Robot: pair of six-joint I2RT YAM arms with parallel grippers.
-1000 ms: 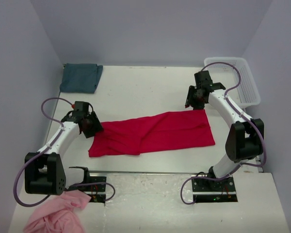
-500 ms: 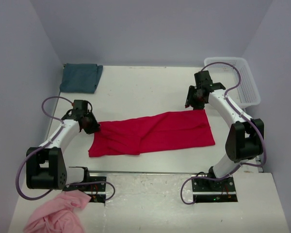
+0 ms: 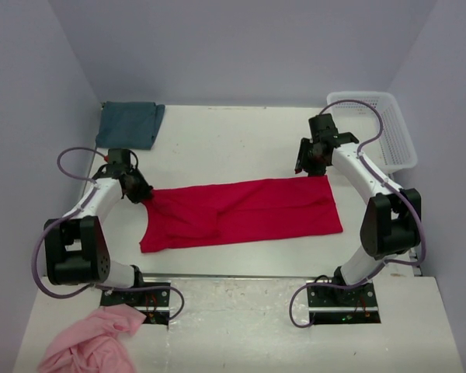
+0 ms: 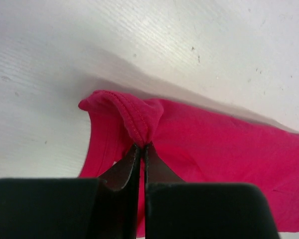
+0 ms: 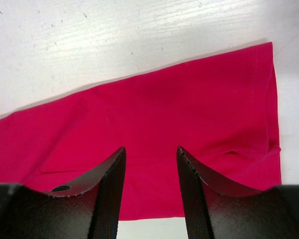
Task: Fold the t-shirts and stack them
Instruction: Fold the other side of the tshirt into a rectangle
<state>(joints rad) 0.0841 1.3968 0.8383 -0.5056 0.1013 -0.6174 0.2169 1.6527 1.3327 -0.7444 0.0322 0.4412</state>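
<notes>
Top view: the teal t-shirt [image 3: 129, 124] appears folded at the far-left corner of the desk [image 3: 225, 140]. The red t-shirt [image 3: 241, 214] lies lengthwise mid-desk, not yet fully folded or stacked. Its left corner is drawn further outward than a second ago.

Left wrist: the left fingers [image 4: 122, 172] are clamped on its hem.

Right wrist: the right fingers [image 5: 107, 186] stand apart above its right end.

The whole white table [image 3: 233, 148] is being viewed from far off by the fixed top camera, above and behind the black arm bases [image 3: 136, 298], facing forward and down. The bright crimson cotton t-shirt [image 3: 248, 211] is being looked down on at close range by both wrist cameras: its bunched left end by one, its hemmed right end by the other. Both ends are being shared with the top view.
</notes>
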